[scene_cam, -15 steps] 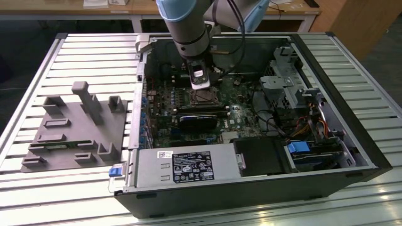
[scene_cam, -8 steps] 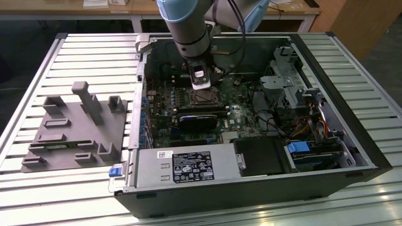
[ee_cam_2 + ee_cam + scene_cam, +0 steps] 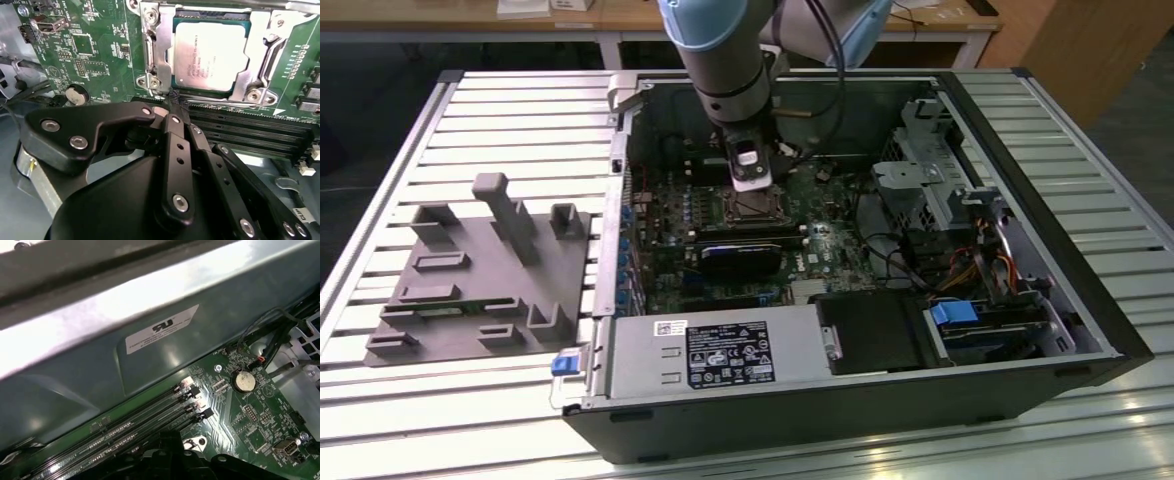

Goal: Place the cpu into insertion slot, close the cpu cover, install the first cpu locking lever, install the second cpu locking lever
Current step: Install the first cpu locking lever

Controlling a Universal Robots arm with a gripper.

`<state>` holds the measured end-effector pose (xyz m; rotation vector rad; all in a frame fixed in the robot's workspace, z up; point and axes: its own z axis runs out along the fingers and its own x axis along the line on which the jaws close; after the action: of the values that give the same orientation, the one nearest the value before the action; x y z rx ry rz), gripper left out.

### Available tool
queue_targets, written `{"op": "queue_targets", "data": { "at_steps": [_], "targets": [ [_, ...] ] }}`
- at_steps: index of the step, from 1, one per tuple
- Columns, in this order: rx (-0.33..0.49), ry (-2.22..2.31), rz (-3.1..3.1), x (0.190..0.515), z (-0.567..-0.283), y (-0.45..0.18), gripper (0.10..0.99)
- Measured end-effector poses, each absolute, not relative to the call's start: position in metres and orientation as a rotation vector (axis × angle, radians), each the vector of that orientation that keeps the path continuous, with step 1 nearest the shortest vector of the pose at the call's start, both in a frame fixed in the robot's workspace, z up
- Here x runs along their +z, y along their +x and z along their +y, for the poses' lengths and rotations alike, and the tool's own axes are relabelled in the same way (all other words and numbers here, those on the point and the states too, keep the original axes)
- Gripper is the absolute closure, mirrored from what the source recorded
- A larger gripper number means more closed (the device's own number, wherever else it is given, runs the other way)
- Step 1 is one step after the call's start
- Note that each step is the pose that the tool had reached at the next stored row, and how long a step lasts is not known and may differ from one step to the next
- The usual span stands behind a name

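Cpu (image 3: 210, 54) lies flat in the insertion slot (image 3: 750, 207) with its pale metal face up. In the second wrist view we see the cpu cover (image 3: 161, 50) lying down around it as a silver frame, its inner edges overlapping the chip's rim. The tool (image 3: 173, 102) has its black fingers (image 3: 176, 145) pressed together, with the tips just beside the socket's edge and above the long memory slots (image 3: 240, 131). We cannot tell whether they touch anything. Reading the exterior view as a clock face, the arm (image 3: 720, 60) reaches into the open computer case (image 3: 854, 420) from 12 o'clock, and the tool hangs just at 12 o'clock of the socket. The power supply (image 3: 720, 355) sits at 6 o'clock of the socket. A grey fixture (image 3: 480, 270) rests on the slatted counter (image 3: 400, 420) at 9 o'clock of the case. In the first wrist view we see a coin battery (image 3: 245, 381) on the green motherboard (image 3: 260, 430).
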<state>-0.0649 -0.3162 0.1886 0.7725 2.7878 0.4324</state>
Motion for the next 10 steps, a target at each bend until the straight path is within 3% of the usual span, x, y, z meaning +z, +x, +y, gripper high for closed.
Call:
{"op": "queue_targets", "data": {
  "at_steps": [10],
  "targets": [
    [0.436,0.773,2.788,0.1968,-0.3163,-0.0648,0.984]
  ]
}}
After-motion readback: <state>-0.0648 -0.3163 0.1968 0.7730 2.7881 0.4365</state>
